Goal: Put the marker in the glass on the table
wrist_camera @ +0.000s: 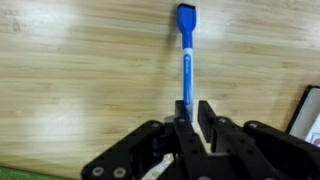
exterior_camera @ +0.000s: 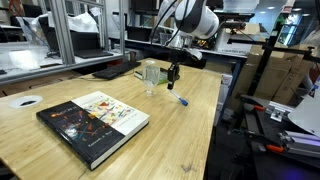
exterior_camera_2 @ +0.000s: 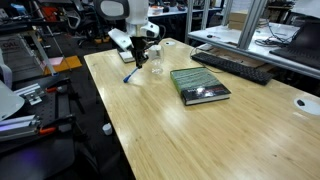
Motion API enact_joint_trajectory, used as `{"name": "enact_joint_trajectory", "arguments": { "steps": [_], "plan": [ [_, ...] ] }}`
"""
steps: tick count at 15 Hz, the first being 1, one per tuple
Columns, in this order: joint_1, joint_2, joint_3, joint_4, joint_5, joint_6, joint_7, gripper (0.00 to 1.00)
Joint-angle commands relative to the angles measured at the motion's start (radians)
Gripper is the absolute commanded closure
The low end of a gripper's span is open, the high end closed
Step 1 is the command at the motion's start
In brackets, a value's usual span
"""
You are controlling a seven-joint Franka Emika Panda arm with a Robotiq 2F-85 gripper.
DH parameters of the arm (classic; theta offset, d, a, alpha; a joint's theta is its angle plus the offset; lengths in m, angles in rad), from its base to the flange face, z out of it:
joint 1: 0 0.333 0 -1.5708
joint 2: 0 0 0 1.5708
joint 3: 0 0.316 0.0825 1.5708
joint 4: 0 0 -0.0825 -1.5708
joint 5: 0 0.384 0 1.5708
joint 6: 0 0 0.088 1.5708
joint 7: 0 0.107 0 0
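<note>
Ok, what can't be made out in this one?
The marker, lower end: wrist view, covered by the gripper.
The glass: outside wrist view.
The book, title: too small in an exterior view.

White robot arm with its dark gripper pointing straight down, fingers nearly together.

In both exterior views the arm [exterior_camera: 196,18] [exterior_camera_2: 128,10] comes in from the top of the frame, its thick white links bent over so that the end faces down. The gripper [exterior_camera: 172,76] [exterior_camera_2: 140,58] hangs below it, black, upright and low. The wrist view looks along the gripper [wrist_camera: 195,108] from behind. Its black body and linkages fill the lower edge. Two slim fingers [wrist_camera: 183,112] stand side by side near the middle, drawn close with only a narrow slit between them.
</note>
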Motion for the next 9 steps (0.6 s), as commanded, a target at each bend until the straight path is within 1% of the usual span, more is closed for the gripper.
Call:
{"name": "enact_joint_trajectory", "arguments": {
  "steps": [1,2,5,6,8,9],
  "plan": [
    [-0.045,0.026,0.054,0.008,-0.027,0.051,0.045,0.50],
    [-0.053,0.028,0.066,0.006,-0.027,0.064,0.044,0.42],
    [-0.074,0.008,0.091,-0.004,-0.029,0.077,0.049,0.21],
    [-0.076,-0.011,0.095,-0.012,-0.035,0.080,0.049,0.13],
    [-0.061,-0.057,0.081,-0.032,-0.079,0.094,0.070,0.00],
    [-0.052,-0.085,0.073,-0.040,-0.104,0.092,0.084,0.00]
  ]
}}
